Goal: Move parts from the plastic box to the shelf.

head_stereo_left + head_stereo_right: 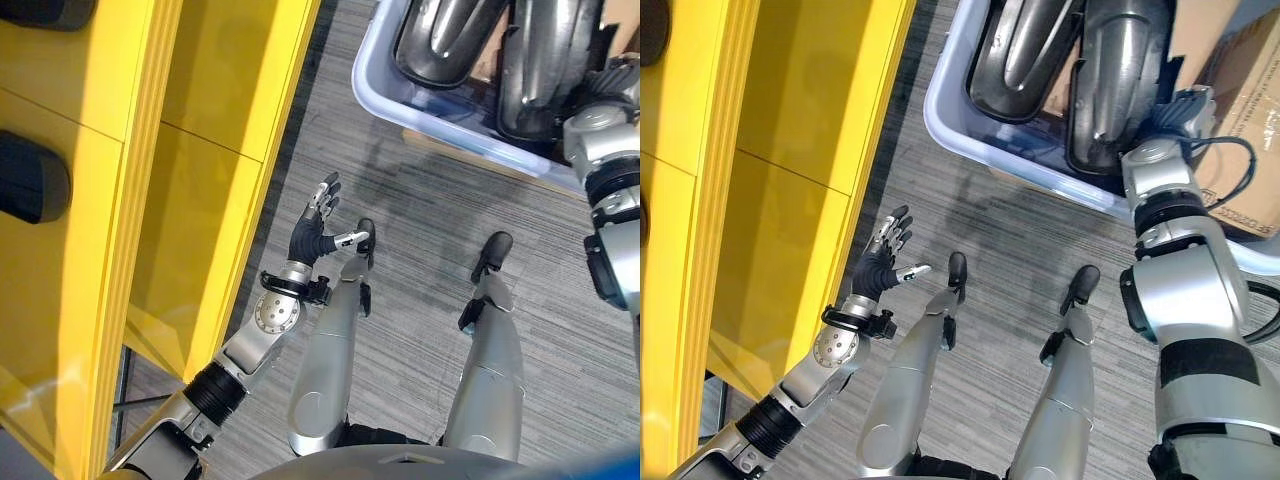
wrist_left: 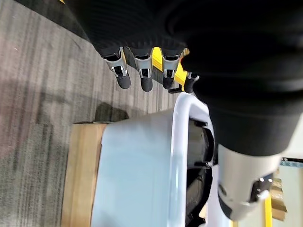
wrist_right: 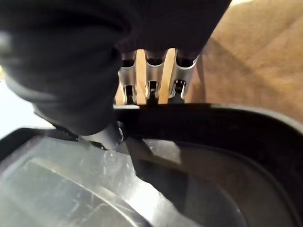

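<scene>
Right hand (image 1: 1175, 112) reaches into the pale translucent plastic box (image 1: 945, 125), fingers (image 3: 152, 78) curled over the raised rim of a glossy black moulded plastic part (image 1: 1120, 75), thumb pressed on its inner face. A second glossy black part (image 1: 1015, 55) lies beside it in the box. Left hand (image 1: 318, 225) hangs free over the grey carpet floor (image 1: 420, 200), fingers spread, holding nothing, close beside the yellow metal shelf (image 1: 170, 180).
</scene>
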`<state>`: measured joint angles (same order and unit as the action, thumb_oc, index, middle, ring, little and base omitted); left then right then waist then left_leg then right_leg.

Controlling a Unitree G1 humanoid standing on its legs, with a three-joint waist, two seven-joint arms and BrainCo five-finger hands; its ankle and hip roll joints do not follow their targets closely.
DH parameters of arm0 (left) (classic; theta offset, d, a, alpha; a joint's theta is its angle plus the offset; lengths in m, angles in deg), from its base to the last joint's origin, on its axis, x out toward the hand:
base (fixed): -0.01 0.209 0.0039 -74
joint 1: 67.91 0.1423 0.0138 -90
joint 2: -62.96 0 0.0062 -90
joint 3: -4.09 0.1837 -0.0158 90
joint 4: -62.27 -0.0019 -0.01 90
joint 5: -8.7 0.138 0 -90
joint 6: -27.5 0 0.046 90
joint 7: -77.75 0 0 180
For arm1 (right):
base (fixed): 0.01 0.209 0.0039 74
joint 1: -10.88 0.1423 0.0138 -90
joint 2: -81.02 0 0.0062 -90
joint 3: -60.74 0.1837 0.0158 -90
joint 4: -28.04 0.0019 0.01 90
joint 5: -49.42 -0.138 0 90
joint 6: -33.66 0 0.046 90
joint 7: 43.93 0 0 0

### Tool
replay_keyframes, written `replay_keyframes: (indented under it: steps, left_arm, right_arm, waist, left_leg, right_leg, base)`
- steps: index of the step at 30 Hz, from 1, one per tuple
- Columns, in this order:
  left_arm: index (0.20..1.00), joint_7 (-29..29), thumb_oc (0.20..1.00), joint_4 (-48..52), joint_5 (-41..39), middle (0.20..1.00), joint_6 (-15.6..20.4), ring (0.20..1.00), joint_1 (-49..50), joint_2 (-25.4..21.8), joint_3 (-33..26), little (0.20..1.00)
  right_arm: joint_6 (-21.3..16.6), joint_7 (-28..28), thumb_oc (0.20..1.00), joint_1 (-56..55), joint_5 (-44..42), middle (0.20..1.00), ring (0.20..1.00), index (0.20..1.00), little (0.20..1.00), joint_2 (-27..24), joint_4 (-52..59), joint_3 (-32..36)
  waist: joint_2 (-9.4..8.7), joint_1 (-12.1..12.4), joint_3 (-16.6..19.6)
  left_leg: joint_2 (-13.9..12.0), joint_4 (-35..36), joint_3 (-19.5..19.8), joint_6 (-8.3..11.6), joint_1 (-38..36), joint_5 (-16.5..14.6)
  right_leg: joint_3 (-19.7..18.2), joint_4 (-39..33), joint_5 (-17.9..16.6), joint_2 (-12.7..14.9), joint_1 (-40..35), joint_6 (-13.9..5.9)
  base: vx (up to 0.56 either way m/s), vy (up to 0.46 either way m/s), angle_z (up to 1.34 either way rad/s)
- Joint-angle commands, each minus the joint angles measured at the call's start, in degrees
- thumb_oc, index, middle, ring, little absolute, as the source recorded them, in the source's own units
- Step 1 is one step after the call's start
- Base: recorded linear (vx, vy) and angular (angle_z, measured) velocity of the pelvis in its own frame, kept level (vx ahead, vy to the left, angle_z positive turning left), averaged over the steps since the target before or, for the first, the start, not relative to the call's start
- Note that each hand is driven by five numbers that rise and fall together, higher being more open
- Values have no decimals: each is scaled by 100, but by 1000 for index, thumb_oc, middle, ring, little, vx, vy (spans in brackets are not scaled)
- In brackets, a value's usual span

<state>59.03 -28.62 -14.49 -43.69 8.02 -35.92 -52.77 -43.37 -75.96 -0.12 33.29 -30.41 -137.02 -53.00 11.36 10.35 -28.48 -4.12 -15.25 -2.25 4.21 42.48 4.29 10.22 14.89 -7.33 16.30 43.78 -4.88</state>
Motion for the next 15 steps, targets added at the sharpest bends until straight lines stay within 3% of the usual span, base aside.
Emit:
replay_keyframes:
  steps: [1, 9, 15]
  left_arm:
    - [1000, 235, 1000, 425, -232, 1000, 102, 1000, -107, -85, -66, 1000]
    - [1000, 34, 1000, 298, -8, 1000, 158, 1000, -198, 67, 37, 1000]
    - [1000, 6, 1000, 145, 72, 1000, 300, 1000, -226, 160, 48, 1000]
  right_arm:
    - [501, 968, 200, -707, -796, 200, 200, 200, 200, 396, -6, -23]
    - [475, 766, 200, -1084, -1017, 200, 200, 200, 200, 459, -249, 287]
    - [265, 307, 200, -1261, -483, 200, 200, 200, 200, 490, -255, 371]
  waist:
    - [372, 323, -131]
    - [422, 268, -131]
    - [447, 208, -131]
  left_leg:
    - [424, 79, -19, -250, 495, 291]
    - [404, -8, -29, -242, 811, 287]
    - [391, 6, -55, -239, 818, 294]
  right_leg:
    - [375, 1094, 834, -245, 281, 135]
    - [300, 1215, 886, -297, 627, 162]
    - [252, 1205, 886, -319, 658, 185]
  base:
    - [-20, -40, 5]
    - [-4, -5, 3]
    - [0, 0, 0]
